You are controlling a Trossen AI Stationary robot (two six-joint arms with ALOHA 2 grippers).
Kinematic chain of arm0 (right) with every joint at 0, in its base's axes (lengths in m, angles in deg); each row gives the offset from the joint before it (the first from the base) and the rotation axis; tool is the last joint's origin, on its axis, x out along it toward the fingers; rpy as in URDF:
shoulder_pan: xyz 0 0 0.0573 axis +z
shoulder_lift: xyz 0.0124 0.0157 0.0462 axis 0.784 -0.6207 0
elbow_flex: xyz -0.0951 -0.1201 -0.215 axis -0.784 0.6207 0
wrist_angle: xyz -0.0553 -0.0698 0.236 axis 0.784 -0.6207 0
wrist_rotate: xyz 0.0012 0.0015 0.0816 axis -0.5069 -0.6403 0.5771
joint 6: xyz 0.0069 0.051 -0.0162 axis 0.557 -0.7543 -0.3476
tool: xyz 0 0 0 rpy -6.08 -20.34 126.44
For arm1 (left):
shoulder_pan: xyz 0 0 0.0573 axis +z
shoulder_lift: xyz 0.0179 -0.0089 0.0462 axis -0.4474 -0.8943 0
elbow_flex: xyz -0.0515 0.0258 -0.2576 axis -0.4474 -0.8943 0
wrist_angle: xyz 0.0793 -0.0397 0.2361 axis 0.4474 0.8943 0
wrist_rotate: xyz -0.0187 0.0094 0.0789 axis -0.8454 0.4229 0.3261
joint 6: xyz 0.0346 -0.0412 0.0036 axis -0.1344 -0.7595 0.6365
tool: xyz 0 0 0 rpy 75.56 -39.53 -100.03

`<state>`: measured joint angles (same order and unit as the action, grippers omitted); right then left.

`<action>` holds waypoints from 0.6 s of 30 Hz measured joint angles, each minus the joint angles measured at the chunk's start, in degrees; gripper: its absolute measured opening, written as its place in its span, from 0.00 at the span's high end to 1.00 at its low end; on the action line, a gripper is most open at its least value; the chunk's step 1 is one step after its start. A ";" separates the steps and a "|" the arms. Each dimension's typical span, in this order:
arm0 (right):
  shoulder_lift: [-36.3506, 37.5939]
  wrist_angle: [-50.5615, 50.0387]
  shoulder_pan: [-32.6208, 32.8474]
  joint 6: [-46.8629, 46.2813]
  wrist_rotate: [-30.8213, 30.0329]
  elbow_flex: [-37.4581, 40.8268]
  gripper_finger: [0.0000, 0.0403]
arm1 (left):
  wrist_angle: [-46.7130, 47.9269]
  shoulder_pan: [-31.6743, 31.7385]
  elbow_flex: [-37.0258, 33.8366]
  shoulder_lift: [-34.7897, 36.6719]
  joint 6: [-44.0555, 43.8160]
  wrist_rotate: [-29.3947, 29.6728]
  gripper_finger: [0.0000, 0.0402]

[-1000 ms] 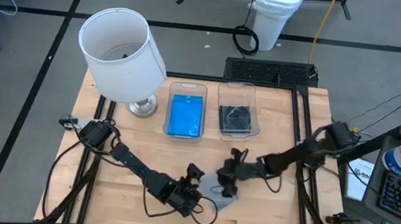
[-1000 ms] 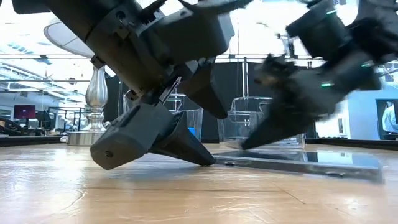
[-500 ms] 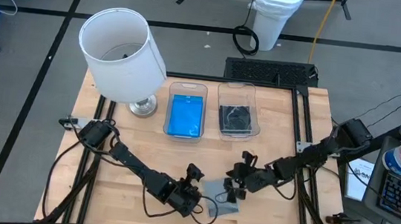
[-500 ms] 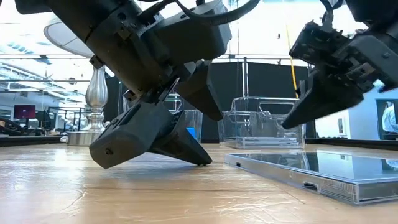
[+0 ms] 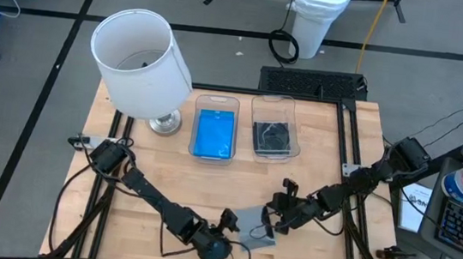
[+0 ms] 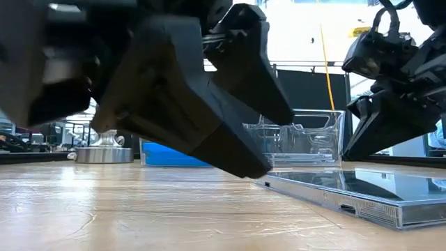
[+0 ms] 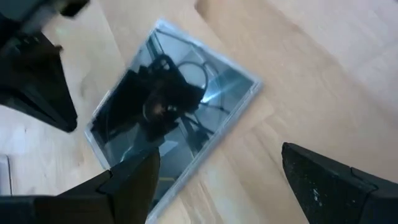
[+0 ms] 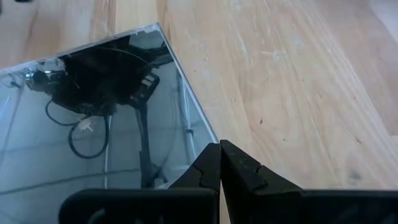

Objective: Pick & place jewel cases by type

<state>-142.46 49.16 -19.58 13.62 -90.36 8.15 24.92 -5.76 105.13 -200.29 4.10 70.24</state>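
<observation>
The clear jewel case [image 7: 171, 115] lies flat just ahead of my wide-open left gripper [image 7: 217, 180], right gripper [image 8: 219, 163] pinched shut beside it.

A light wooden table [image 5: 317, 138] with visible plank seams is seen from above. At its far left a lamp [image 5: 142, 61] with a white shade and a metal base is stood, and just to its right, along the far edge, two clear plastic bins are set side by side, the left bin [image 5: 214, 131] holding a bright blue jewel case and the right bin [image 5: 273, 132] a dark grey one. Near the front edge, right of centre, a clear jewel case [image 5: 252, 226] is laid flat on the bare wood.
</observation>
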 joint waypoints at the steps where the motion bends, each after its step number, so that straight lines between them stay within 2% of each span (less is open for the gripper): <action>1: 0.00 -0.13 0.00 0.07 0.01 0.00 1.00 | -0.67 0.00 0.00 0.00 0.08 -0.15 0.17; 11: 0.04 -1.69 -0.02 0.38 0.19 0.91 1.00 | -8.54 -0.04 0.00 -1.03 2.87 0.57 0.16; 18: 0.04 -1.77 0.32 0.27 0.36 1.57 1.00 | -14.41 0.82 0.15 -4.93 2.79 -0.27 0.09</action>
<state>-142.42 47.39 -19.26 13.90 -90.00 9.73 10.51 -4.94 105.28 -205.23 6.89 69.97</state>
